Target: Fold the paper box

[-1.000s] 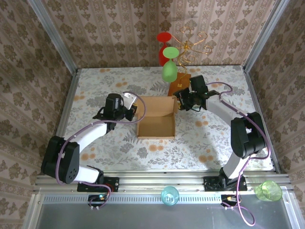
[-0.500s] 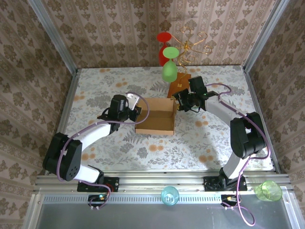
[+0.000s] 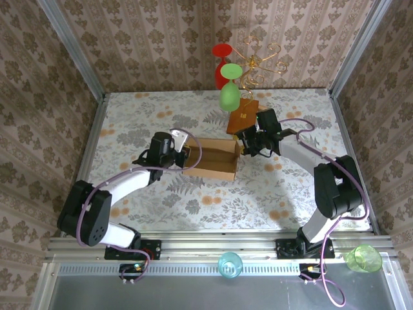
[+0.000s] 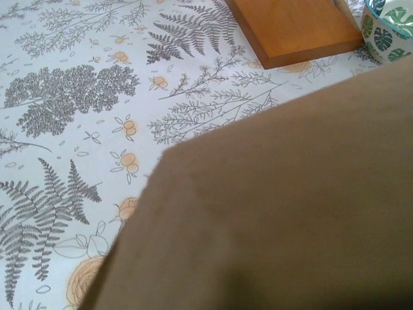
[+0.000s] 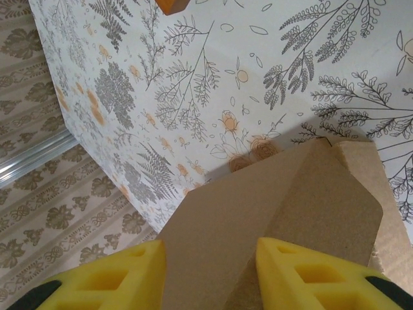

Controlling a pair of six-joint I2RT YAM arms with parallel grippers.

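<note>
The paper box [image 3: 210,159], light-brown cardboard, lies tilted at the table's middle with its open side up. My left gripper [image 3: 182,152] is pressed against the box's left wall. In the left wrist view a cardboard panel [image 4: 277,206] covers my fingers completely. My right gripper [image 3: 244,143] is at the box's right end. In the right wrist view that gripper [image 5: 210,278] is open, its yellow fingers [image 5: 116,281] wide apart over a creased cardboard panel [image 5: 284,200].
An orange-brown board [image 3: 243,116] lies just behind the box, also visible as the board [image 4: 290,26] in the left wrist view beside a leaf-patterned cup [image 4: 389,26]. A green glass [image 3: 228,97] and a red glass [image 3: 221,63] hang on a gold stand [image 3: 261,61] at the back.
The box has turned and tilted. Both grippers have barely moved.
</note>
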